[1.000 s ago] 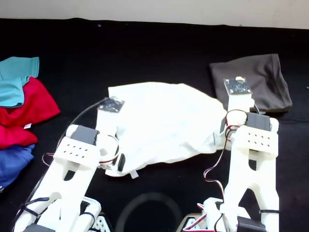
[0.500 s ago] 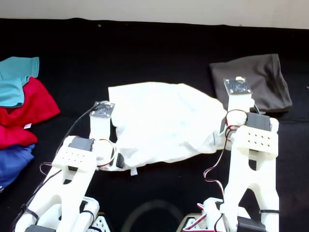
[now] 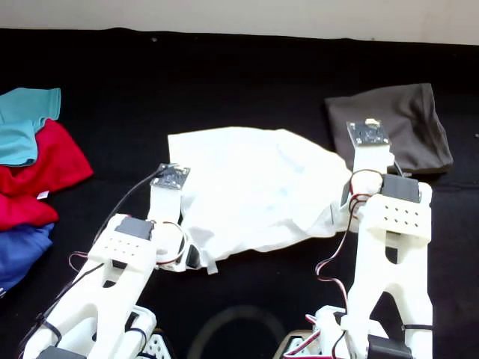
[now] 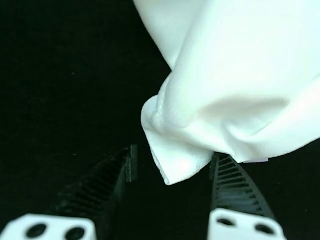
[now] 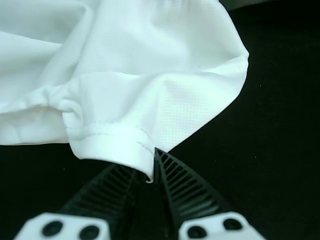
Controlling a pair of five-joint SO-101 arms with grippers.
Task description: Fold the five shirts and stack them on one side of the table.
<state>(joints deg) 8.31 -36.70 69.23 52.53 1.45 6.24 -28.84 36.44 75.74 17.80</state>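
Crumpled white shirt [image 3: 251,187] lay at table centre, long axis running side to side between arms, near corner pointing toward left arm. Right gripper [image 5: 145,166] pinched its hem, fingers pressed together. Left gripper [image 4: 174,156] fingers spread either side of near corner. Grey shirt [image 3: 397,127] folded far right. Teal shirt [image 3: 26,123], red shirt [image 3: 45,176], blue shirt [image 3: 22,250] heaped at left edge. Black table [image 3: 224,82]; pale wall [image 3: 299,15] behind.

Five shirts are lying on the black table [image 3: 224,75]: one white shirt [image 3: 247,187] in the middle, one dark grey shirt [image 3: 400,127] toward the right edge, and three heaped at the left edge, one teal shirt [image 3: 22,123], one red shirt [image 3: 41,176] and one blue shirt [image 3: 19,250]. Two white robot arms are standing at the near edge, a left arm [image 3: 123,254] and a right arm [image 3: 393,224].
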